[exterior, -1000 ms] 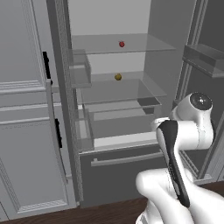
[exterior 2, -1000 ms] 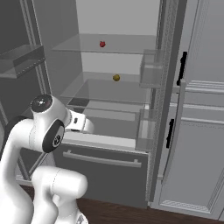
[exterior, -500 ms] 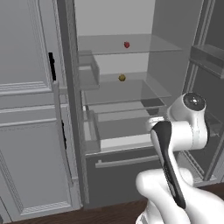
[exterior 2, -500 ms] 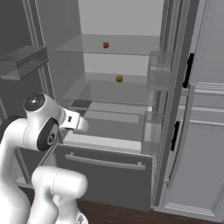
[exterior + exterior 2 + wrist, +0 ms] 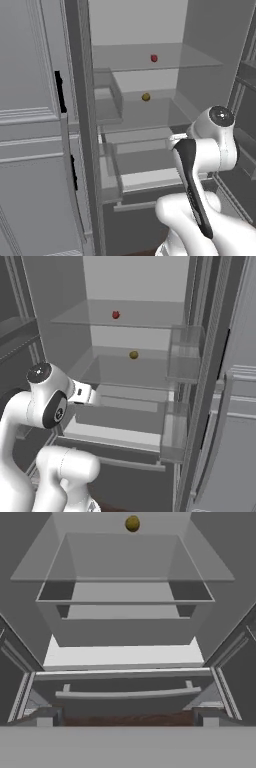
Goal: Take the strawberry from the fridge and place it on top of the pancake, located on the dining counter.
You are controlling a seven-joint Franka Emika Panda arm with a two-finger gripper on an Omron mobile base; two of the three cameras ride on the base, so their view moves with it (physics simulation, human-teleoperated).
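Red strawberry point(image 5: 154, 58) on unlabelled glass shelf point(image 5: 195, 59) of fridge point(image 5: 210, 30)

Light grey panelled cabinets point(image 5: 30, 150) with dark vertical handles point(image 5: 60, 92) at nine o'clock in the left base view, at three o'clock point(image 5: 240, 421) in the right base view; dark wood floor point(image 5: 127, 719) below.

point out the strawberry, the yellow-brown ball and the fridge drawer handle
strawberry point(image 5: 154, 58), left base view, middle of the fruit
yellow-brown ball point(image 5: 133, 355), right base view, centre of the ball
fridge drawer handle point(image 5: 127, 694), hand view, middle of the bar
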